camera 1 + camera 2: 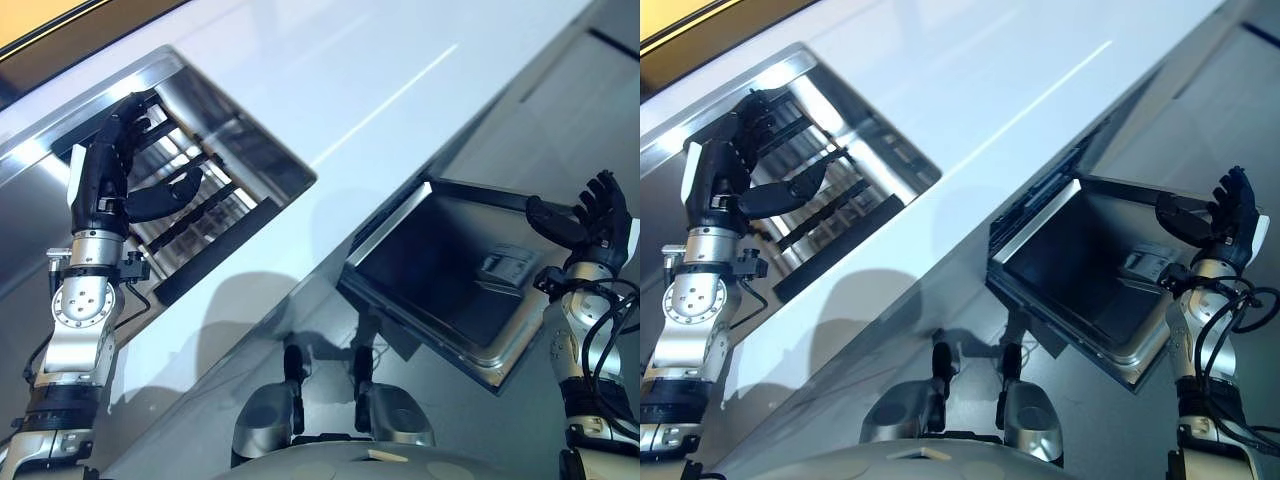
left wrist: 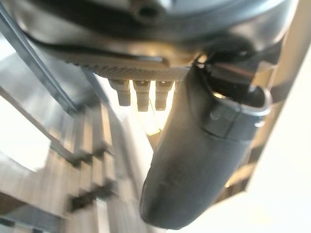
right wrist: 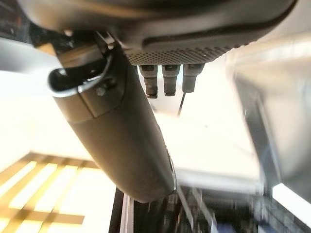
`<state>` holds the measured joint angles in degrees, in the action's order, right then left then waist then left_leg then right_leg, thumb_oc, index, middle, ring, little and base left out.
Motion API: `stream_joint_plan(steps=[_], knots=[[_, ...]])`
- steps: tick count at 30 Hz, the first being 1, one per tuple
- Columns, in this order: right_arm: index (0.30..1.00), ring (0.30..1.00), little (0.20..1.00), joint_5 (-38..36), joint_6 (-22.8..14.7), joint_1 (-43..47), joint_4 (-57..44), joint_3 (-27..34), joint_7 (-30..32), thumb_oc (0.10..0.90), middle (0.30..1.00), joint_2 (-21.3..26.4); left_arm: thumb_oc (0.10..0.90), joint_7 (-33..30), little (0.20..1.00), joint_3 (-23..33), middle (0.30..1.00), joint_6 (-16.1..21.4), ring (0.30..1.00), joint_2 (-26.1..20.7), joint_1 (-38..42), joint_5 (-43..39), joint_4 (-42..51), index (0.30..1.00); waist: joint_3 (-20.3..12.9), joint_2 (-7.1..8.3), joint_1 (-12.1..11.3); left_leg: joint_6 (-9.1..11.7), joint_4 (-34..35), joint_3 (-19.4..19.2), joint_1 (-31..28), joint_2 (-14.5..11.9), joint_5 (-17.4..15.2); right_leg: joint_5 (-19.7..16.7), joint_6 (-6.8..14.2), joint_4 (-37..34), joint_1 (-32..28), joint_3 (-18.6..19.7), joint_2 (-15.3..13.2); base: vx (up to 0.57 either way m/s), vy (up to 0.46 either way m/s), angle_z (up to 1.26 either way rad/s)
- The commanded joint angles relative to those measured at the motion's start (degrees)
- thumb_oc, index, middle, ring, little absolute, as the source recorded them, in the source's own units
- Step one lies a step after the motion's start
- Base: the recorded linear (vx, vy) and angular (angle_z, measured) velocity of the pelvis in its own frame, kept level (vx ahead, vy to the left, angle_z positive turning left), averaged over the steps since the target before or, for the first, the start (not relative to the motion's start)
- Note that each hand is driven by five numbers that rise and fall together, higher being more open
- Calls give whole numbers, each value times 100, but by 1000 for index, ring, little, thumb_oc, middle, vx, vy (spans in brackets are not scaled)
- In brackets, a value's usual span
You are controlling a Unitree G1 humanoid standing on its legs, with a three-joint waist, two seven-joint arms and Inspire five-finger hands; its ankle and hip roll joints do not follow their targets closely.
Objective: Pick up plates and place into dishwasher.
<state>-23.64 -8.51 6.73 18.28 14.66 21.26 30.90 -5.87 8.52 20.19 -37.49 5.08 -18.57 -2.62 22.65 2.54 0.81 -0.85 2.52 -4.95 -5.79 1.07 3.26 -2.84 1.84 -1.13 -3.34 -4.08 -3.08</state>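
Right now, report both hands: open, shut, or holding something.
Left hand: open, fingers relaxed over the sink rack, holding nothing.
Right hand: open, fingers spread beside the dishwasher door, holding nothing.

Glossy white counter [image 1: 330,80], brushed-steel sink [image 1: 215,140].
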Motion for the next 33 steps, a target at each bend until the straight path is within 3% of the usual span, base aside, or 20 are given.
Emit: stream_joint_plan(steps=[1, 10, 19, 25, 33], knots=[[900, 900, 900, -125, -296, 226, 48, 141, 308, 800, 900, 617, 800, -284, 900, 80, 900, 652, 900, -71, 499, -319, 86, 900, -636, -276, 156, -313, -512, -11, 49, 364, -1022, 722, 233, 760, 227, -214, 252, -37, -62, -31], [900, 900, 900, -1098, -415, 514, 1108, 175, 879, 800, 900, 578, 800, -637, 900, -175, 900, 669, 900, -339, 1001, -244, -184, 900, -268, -426, 244, -352, -1308, -277, 543, 340, -1334, 872, 137, 1156, 550, -137, 153, -66, -58, -16], [900, 900, 900, -2906, -357, 942, 2281, -62, 219, 800, 900, 481, 800, -1529, 900, -244, 900, 939, 900, -614, 1483, -73, -182, 900, 316, -722, 148, -332, -2151, -166, 1465, 336, -1411, 1232, -144, 2259, 1399, -352, 0, -101, -68, -3], [900, 900, 900, -3649, -330, 1146, 2717, -146, -169, 800, 900, 470, 800, -1914, 900, -171, 900, 1063, 900, -549, 1596, -39, -118, 900, 599, -961, 103, -301, -2685, 12, 2028, 451, -1458, 1528, -345, 3046, 2029, -417, -116, -48, -3, 12], [900, 900, 900, -4037, -114, 1277, 3397, -116, -555, 800, 900, 471, 800, -1951, 900, -88, 900, 828, 900, -579, 1663, 24, 9, 900, 714, -991, -54, -350, -3319, 131, 2716, 608, -1571, 1805, -498, 3924, 2729, -540, -181, -34, -29, 10]])
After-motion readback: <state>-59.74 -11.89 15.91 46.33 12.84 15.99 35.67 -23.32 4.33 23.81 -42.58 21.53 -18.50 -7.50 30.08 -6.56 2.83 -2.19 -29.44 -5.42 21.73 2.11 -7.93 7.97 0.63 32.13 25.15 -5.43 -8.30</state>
